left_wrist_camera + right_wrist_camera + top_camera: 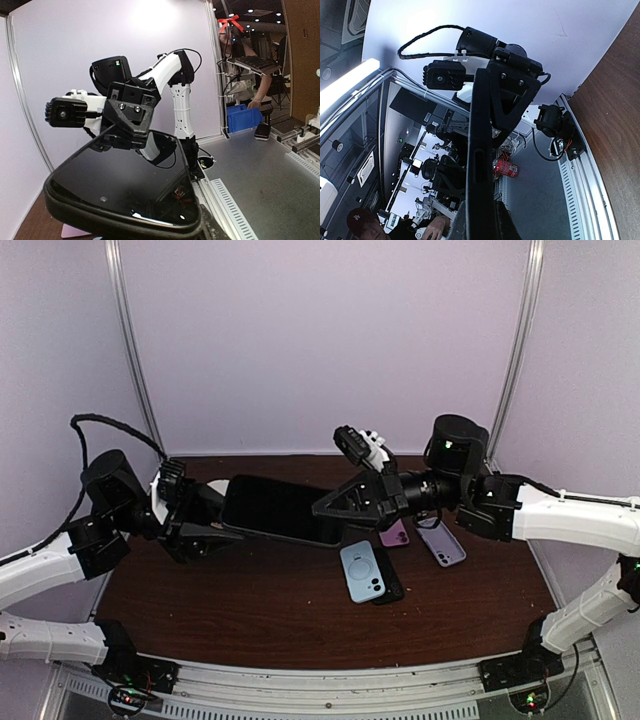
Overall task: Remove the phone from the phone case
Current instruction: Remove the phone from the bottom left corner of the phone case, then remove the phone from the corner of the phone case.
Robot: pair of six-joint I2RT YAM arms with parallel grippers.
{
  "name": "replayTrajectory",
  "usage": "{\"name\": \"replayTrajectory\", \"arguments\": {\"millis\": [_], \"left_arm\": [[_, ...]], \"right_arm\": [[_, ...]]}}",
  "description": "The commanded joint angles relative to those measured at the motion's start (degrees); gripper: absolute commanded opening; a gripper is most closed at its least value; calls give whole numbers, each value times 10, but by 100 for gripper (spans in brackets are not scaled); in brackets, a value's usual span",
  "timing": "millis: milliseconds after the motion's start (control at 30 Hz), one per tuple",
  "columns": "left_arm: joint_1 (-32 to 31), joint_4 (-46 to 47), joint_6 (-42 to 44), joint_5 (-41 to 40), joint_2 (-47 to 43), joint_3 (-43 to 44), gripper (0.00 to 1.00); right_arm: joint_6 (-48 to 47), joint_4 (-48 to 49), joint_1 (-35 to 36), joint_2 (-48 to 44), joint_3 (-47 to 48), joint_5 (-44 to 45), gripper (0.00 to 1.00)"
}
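A black phone in a black case (278,510) hangs in the air above the brown table, held flat by my right arm. My left gripper (212,523) is open at its left end. My right gripper (335,510) is shut on its right end. In the left wrist view the glossy screen (125,180) fills the lower frame with the case rim (100,214) round it. In the right wrist view I see the phone edge-on (481,165), clamped between my fingers (507,227).
Loose items lie on the table (250,610) under my right arm: a light blue phone case (360,571) on a dark one, a purple case (396,534) and a lavender phone (441,543). White walls enclose the back and sides.
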Motion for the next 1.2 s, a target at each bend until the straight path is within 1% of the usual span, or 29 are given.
{"name": "replayTrajectory", "arguments": {"millis": [0,100,167,300,400,567,700,800,867,933,1100,1167], "left_arm": [[4,26,21,-48,-4,13,44],[4,-21,27,-53,-3,25,51],[5,-57,51,-42,2,41,51],[4,-106,49,-3,23,70,49],[4,-107,26,3,43,82,44],[5,-80,-25,30,74,92,44],[4,-60,-58,45,94,97,43],[4,-54,-70,61,106,101,39],[4,-49,-76,75,110,103,38],[4,-48,-81,88,114,104,38],[4,-50,-88,107,121,108,48],[4,-51,-89,112,126,109,48]], "right_arm": [[-22,-19,4,-19,13,-3,0],[-73,-53,-11,-40,26,3,0],[-113,-80,-26,-54,36,1,0],[-171,-113,-57,-66,45,-27,0],[-221,-133,-65,-68,44,-53,0],[-272,-151,-64,-75,44,-79,0],[-364,-236,-63,-89,56,-76,0],[-422,-291,-63,-96,63,-60,0],[-444,-316,-63,-93,69,-55,0],[-454,-327,-63,-87,72,-57,0],[-469,-341,-63,-79,76,-47,0],[-470,-340,-63,-76,77,-42,0]]}}
